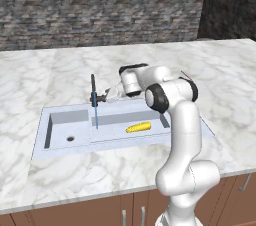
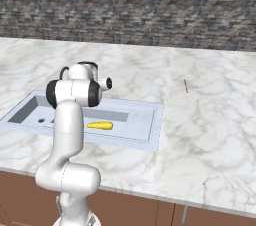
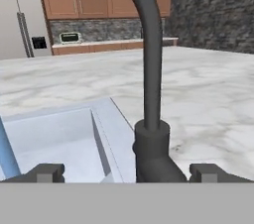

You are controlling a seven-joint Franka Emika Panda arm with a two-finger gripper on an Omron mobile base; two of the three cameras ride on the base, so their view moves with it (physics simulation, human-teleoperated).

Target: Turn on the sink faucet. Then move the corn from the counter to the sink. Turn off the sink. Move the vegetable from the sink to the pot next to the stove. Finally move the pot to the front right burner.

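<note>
corn in sink, faucet behind

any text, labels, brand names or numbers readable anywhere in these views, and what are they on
None can be read.
The sink faucet, the sink, the corn and the counter carry no lettering.
The fridge has a small dark panel on its door, too small and blurred to read.
The small appliance on the far counter has a pale front window, with nothing legible on it.

White rounded arm, dark joints, small dark fingertips
</note>
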